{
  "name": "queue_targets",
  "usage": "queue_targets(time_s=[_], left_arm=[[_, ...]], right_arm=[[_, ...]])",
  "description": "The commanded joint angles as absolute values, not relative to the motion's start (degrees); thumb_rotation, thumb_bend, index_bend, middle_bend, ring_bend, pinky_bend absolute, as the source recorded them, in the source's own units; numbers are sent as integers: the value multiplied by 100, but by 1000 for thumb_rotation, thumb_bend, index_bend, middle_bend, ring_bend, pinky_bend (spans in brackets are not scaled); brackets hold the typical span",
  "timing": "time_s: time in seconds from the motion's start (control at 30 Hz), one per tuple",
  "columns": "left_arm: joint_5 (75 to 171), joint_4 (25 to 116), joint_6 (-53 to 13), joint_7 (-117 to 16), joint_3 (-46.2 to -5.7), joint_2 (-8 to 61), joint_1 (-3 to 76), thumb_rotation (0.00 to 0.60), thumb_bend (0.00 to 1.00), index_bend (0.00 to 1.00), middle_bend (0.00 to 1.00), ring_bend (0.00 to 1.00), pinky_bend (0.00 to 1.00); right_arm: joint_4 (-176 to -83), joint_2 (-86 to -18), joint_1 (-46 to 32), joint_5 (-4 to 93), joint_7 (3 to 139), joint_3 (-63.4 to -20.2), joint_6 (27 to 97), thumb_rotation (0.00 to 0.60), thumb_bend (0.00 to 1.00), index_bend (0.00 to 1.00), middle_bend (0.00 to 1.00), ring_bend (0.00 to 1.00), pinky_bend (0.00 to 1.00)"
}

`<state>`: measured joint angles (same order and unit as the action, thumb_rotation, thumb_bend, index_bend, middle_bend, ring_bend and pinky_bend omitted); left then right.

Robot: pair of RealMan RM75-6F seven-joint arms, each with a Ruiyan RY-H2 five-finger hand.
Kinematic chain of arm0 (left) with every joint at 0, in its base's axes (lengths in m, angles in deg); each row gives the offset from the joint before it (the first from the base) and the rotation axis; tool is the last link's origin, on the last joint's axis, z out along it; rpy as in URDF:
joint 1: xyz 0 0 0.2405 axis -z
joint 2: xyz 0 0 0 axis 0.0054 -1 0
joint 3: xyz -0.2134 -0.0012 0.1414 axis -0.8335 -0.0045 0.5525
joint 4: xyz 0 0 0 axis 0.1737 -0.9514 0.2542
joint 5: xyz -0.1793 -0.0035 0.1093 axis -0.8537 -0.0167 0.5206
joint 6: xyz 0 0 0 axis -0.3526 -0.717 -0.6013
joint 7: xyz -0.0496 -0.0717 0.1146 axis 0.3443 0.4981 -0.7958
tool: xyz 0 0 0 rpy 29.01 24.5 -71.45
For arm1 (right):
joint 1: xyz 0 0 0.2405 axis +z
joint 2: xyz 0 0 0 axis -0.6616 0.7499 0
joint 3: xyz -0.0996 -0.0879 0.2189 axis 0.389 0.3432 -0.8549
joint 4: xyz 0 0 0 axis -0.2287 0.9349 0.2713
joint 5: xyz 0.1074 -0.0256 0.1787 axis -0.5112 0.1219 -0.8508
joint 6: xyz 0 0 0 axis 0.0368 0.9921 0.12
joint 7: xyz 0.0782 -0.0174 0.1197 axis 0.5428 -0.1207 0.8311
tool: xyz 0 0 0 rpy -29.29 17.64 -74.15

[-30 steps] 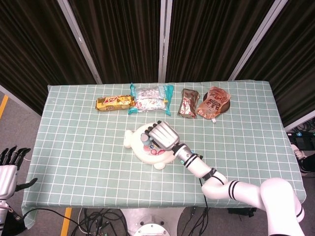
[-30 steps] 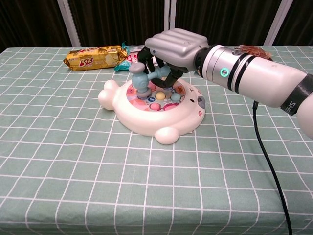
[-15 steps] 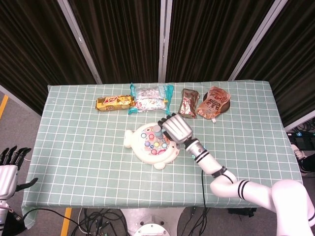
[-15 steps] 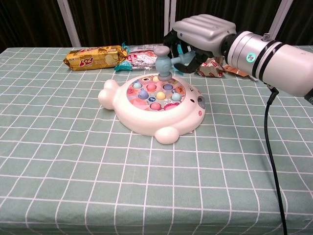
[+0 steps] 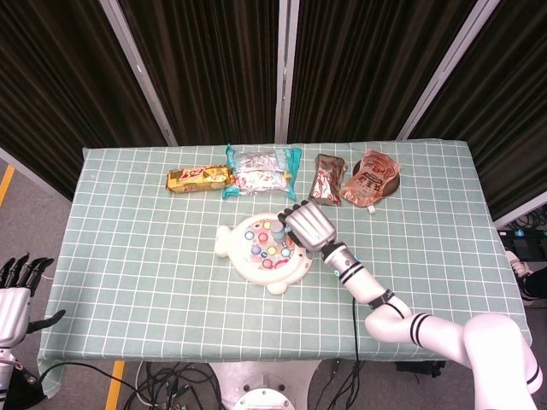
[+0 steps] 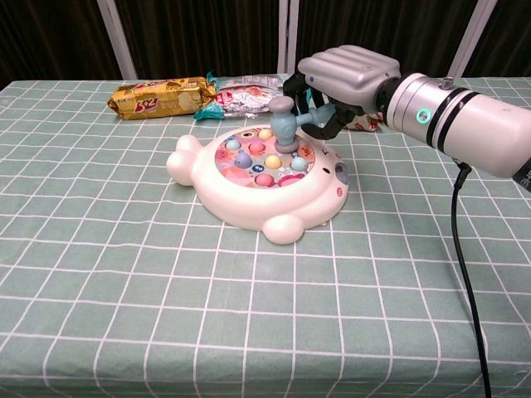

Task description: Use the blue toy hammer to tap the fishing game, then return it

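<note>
Since the earlier frames the right hand has swung from the left part of the toy's pond to its upper right rim, and the hammer head has dropped again toward the pond. The table, under a green checked cloth, fills the middle of the head view. The right arm enters from the right of the chest view. The fishing game, a white fish-shaped toy with a pink pond of coloured pieces, lies centre frame. Four snack packets lie in a row toward the upper part of the head view. The right hand's fingers are curled closed around the handle of the blue toy hammer, whose head points down over the upper right of the pond; whether it touches the surface cannot be told from these views. The left hand hangs at the lower left edge of the head view, off the table, fingers spread and holding nothing.

Step in hand: tapping appears under way. The next move likely calls for lifting the hammer clear and setting it down on the cloth before the fingers loosen.
</note>
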<state>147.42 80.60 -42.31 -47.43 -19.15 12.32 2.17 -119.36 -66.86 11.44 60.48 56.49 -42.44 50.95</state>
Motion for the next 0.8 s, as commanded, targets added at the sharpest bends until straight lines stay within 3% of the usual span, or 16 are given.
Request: queue_targets(time_s=[0.03,0.43,0.8], left_arm=[[14759,8063,-4255,-4738,-1921,1224,216,600,0,142,140,47,30],[14813,8080,-4277,-4749,-1915,1231,223,600,0,142,140,48,30],[14841,8169,-4268,-4841,-1909,1199,242,600,0,141,140,47,30]], right_arm=[[-12112,-6568,1071,6134,5782,-4312,5342,600,507,717,616,541,646],[-12249,-5918,309,6147,6250,-4001,5863,600,508,716,616,541,646],[-10935,-6438,-90,6238,7371,-3661,5746,600,501,674,606,525,603]])
